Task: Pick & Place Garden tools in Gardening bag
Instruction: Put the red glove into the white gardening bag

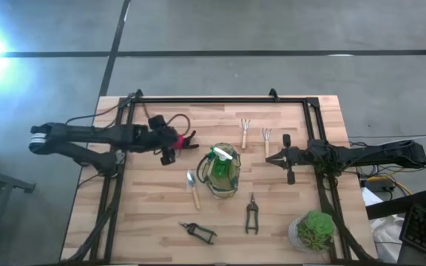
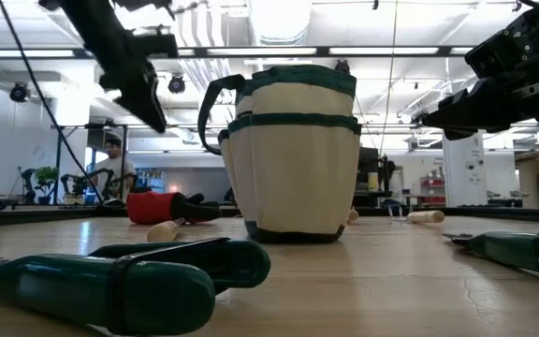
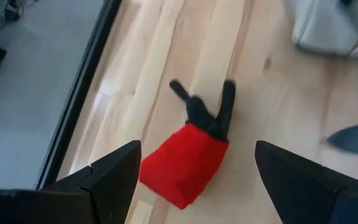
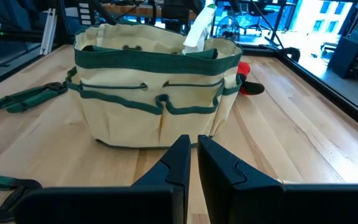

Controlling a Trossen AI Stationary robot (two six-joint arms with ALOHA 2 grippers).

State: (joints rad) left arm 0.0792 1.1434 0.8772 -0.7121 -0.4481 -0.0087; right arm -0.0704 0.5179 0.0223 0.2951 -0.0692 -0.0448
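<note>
Left wrist view — open-fingered left gripper [image 3: 194, 180] above red-and-black tool [image 3: 188, 158]

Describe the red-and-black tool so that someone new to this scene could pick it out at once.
Start at the gardening bag in the middle of the table, then look toward the left arm. The red-and-black tool lies flat on the wood, right below the open left gripper. It is the only red thing among wooden-handled and green-handled tools.

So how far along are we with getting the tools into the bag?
Done: only the spray bottle sits in the gardening bag. In hand: nothing; the open left gripper hovers over the red-and-black tool, while the right gripper waits shut beside the bag. Left on the table: that tool, two forks, the trowel and both pruners.
</note>
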